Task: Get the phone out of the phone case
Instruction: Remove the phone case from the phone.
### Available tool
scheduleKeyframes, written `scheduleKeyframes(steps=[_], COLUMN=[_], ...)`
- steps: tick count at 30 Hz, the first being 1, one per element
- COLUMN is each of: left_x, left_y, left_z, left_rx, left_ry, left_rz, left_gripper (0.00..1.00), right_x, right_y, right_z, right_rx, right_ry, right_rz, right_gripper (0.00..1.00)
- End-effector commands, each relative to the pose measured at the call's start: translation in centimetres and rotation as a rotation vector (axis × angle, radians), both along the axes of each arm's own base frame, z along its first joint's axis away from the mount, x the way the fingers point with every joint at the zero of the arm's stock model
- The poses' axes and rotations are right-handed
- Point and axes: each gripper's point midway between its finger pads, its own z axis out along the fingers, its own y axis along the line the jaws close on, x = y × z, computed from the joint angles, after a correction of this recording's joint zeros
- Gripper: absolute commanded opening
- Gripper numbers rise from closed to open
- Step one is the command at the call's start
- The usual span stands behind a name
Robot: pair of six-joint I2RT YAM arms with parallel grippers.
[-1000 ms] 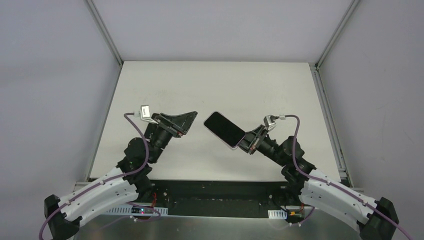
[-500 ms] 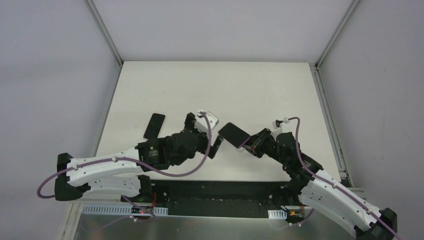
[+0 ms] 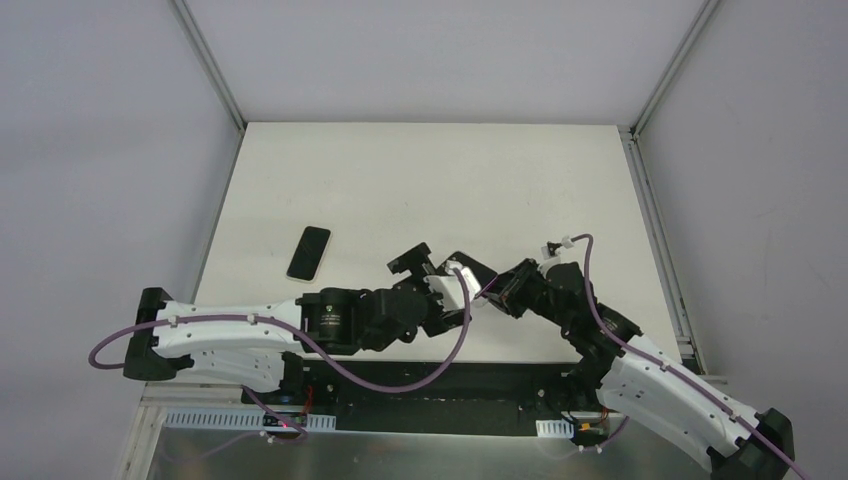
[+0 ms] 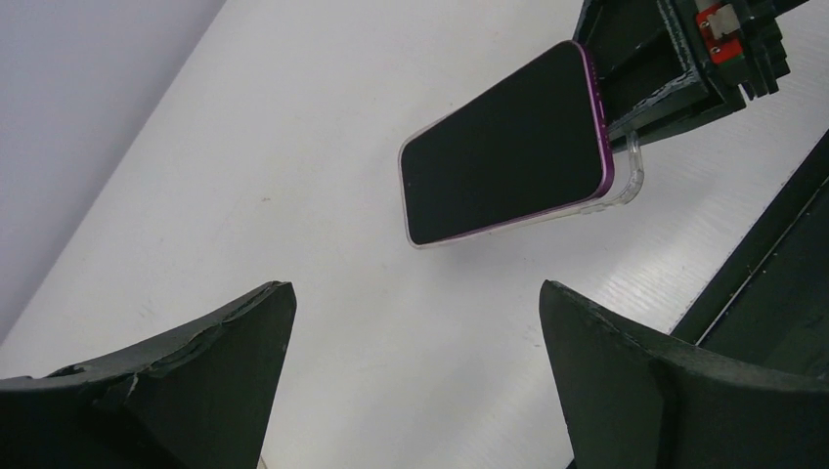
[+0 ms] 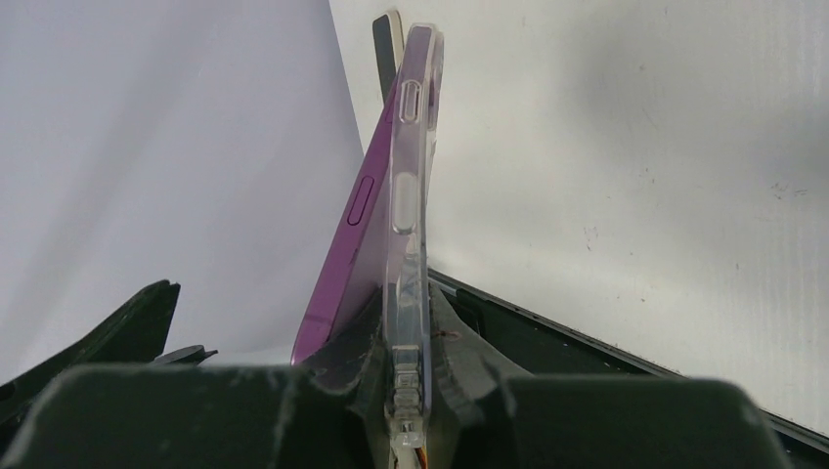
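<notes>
A purple phone (image 4: 503, 147) with a black screen sits in a clear case (image 4: 631, 181). My right gripper (image 3: 503, 288) is shut on one end of the case and holds it above the table. In the right wrist view the case (image 5: 409, 244) stands edge-on between the jaws, and the phone's purple side (image 5: 357, 225) leans away from it at the gripped end. My left gripper (image 4: 415, 293) is open and empty, its fingers (image 4: 196, 371) spread wide just short of the phone's free end. In the top view it (image 3: 452, 292) is right beside the phone (image 3: 476, 270).
A second black phone (image 3: 309, 252) lies flat on the white table (image 3: 430, 180) at the left. The black front edge of the table (image 4: 772, 264) runs close below the held phone. Grey walls enclose the table on three sides.
My left arm has swung from the left side across to the held phone, uncovering the black phone on the table. My right gripper has shifted slightly with the cased phone.
</notes>
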Motion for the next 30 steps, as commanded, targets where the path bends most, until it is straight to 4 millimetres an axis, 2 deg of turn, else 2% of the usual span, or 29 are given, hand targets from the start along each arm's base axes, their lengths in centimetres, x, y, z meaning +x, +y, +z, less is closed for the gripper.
scheduleKeyframes(steps=[1, 6, 12, 16, 30], left_x=[-1.1, -2.0, -1.7, -1.1, -0.8], left_y=[-2.2, -3.7, -4.7, -5.2, -6.8], left_z=[0.5, -1.2, -2.7, -2.5, -1.9], left_rx=[0.050, 0.137, 0.226, 0.235, 0.194], left_ry=[-0.082, -0.095, -0.121, -0.135, -0.134], left_rz=[-0.116, -0.215, -0.229, -0.194, -0.163], left_gripper=[0.99, 0.97, 0.83, 0.76, 0.65], right_x=[0.5, 0.3, 0.1, 0.0, 0.0], right_y=[1.0, 0.8, 0.8, 0.8, 0.8], right_z=[5.2, 4.7, 4.5, 4.4, 4.0], right_rx=[0.129, 0.117, 0.115, 0.114, 0.120], right_ry=[-0.062, -0.036, -0.028, -0.022, -0.015], right_rz=[0.005, 0.004, 0.008, 0.014, 0.011], right_gripper=[0.00, 0.00, 0.00, 0.00, 0.00])
